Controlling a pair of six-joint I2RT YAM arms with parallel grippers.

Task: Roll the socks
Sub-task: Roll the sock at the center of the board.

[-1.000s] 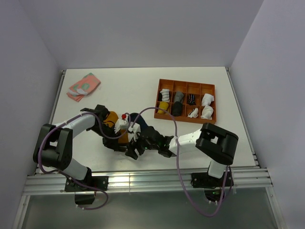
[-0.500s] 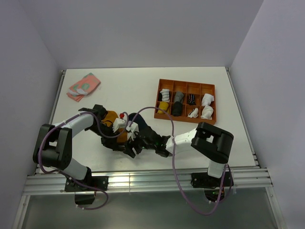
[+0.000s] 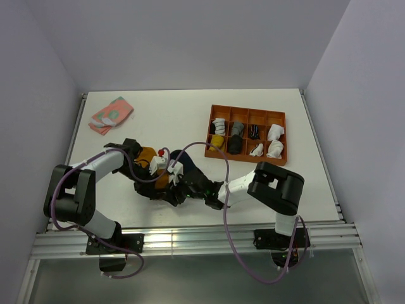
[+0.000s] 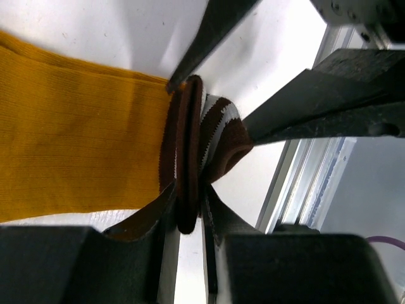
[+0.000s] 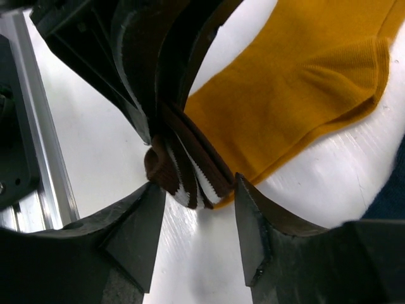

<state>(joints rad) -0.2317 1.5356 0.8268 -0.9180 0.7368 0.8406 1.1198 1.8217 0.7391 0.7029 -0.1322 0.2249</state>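
- left arm (image 3: 104, 163): reached forward from base, forearm angled right, wrist tipped down and low.
- left gripper (image 4: 188, 206): jaws pinched narrow on brown-and-white striped cuff of mustard-orange fabric sock (image 4: 76, 145).
- right arm (image 3: 243, 182): elbow folded, forearm stretched low to the left.
- right gripper (image 5: 195, 187): jaws apart, one either side of same cuff, tips right at its edges.
- both grippers stood nose to nose, fingers interleaved.

On the desk (image 3: 177, 120), the sock (image 3: 148, 156) lies left of centre, toward the front. Its cuff (image 5: 190, 180) is nearest the front edge, clamped in the left pincer (image 4: 183, 142), with the right pincer (image 5: 195, 209) astride it. The tray (image 3: 248, 108) sits behind, to the right. The cloth (image 3: 111, 114) lies at the back left.
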